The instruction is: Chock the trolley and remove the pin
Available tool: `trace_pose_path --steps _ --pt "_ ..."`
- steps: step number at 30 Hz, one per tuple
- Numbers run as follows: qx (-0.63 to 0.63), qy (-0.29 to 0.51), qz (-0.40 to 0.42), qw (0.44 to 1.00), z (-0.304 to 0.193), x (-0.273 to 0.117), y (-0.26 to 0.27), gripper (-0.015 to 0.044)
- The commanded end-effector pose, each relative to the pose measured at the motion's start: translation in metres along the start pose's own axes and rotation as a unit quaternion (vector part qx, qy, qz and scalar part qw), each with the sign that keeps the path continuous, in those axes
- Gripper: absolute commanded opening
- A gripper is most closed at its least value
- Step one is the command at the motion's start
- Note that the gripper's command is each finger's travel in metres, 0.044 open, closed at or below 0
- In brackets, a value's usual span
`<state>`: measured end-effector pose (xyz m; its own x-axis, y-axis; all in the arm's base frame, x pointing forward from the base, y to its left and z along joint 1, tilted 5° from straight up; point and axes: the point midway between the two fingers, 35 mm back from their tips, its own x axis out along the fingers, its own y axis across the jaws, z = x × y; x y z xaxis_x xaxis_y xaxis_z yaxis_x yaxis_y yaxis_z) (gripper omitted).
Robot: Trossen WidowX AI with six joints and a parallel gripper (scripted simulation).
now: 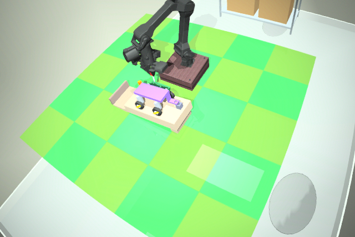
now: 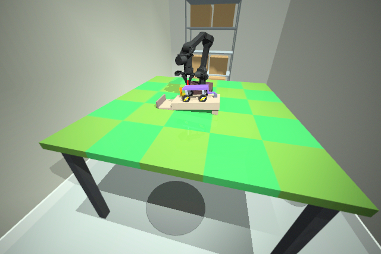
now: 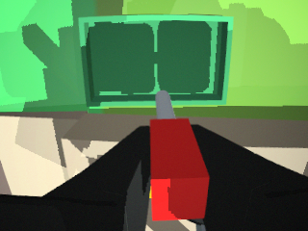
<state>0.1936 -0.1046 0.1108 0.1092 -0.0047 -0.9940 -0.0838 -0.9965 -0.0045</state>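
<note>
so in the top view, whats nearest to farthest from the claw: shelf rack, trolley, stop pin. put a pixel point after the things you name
1. stop pin (image 1: pixel 153 77) (image 2: pixel 187 82) (image 3: pixel 178 149): in the claw (image 1: pixel 151 72) (image 2: pixel 187 81) (image 3: pixel 168 137)
2. trolley (image 1: pixel 151 91) (image 2: pixel 195 87): just below the claw in the view, on the ramp (image 1: pixel 170 119) (image 2: pixel 196 105)
3. shelf rack (image 1: pixel 219 1) (image 2: pixel 214 0): far off, upper right of the view

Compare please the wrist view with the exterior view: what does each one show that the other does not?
Only wrist: the inside of the green tray and the pin's grey shaft.

Only exterior: the purple trolley on the ramp, and the shelf with boxes.

Both: the pin's red head, held in the tool.
</note>
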Motion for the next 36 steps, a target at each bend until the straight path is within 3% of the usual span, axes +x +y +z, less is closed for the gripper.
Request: trace_pose_path --steps 1,17,34,36 --pt "0.007 -0.003 0.002 1.0 0.009 0.009 0.0 0.0" --pt "0.007 -0.001 0.087 0.996 0.008 0.038 0.01 0.0" --pt "0.007 -0.001 0.09 0.996 0.009 0.074 0.029 0.0" --pt "0.007 -0.001 0.09 0.996 0.009 0.074 0.029 0.0052"
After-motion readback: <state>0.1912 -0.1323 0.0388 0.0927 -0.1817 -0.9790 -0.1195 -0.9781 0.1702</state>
